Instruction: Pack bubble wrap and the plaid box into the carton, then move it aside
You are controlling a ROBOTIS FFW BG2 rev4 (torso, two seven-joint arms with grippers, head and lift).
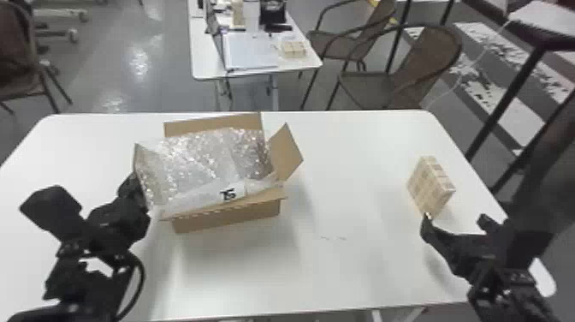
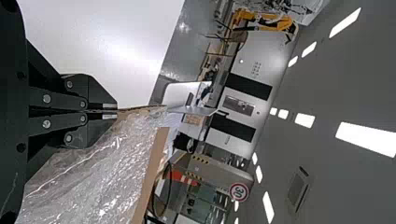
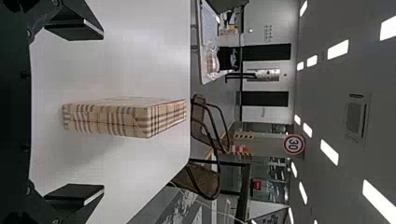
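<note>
Bubble wrap in carton! | my left tool clamps its flap | right tool spread, facing plaid box | box packing, carton shift remain

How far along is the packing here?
The bubble wrap looks packed, lying inside the open carton. The left gripper is shut on a carton flap. Left to do: the plaid box stands on the table, ahead of the right gripper's open fingers but not gripped; it must go in before the carton is moved aside.
</note>
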